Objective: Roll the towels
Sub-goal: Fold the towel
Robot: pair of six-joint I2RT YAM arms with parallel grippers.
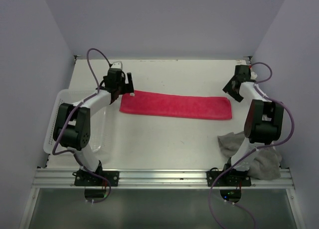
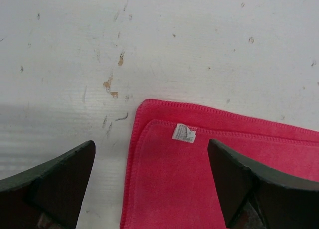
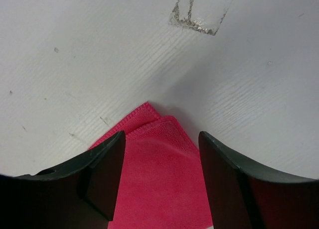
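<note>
The pink-red towel (image 1: 175, 105) lies flat on the table as a long folded strip running left to right. My left gripper (image 1: 130, 84) hovers open over its left end; in the left wrist view that folded corner (image 2: 169, 169) with a small white label (image 2: 184, 133) lies between the spread fingers (image 2: 239, 184). My right gripper (image 1: 233, 88) stands open above the right end, whose folded corner (image 3: 159, 154) shows between its fingers (image 3: 107, 164). Neither gripper holds anything. The grey towel (image 1: 251, 154) lies crumpled at the near right, by the right arm's base.
A white perforated basket (image 1: 57, 120) sits at the table's left edge under the left arm. Walls close in the table on the left, back and right. A metal rail (image 1: 159, 178) runs along the near edge.
</note>
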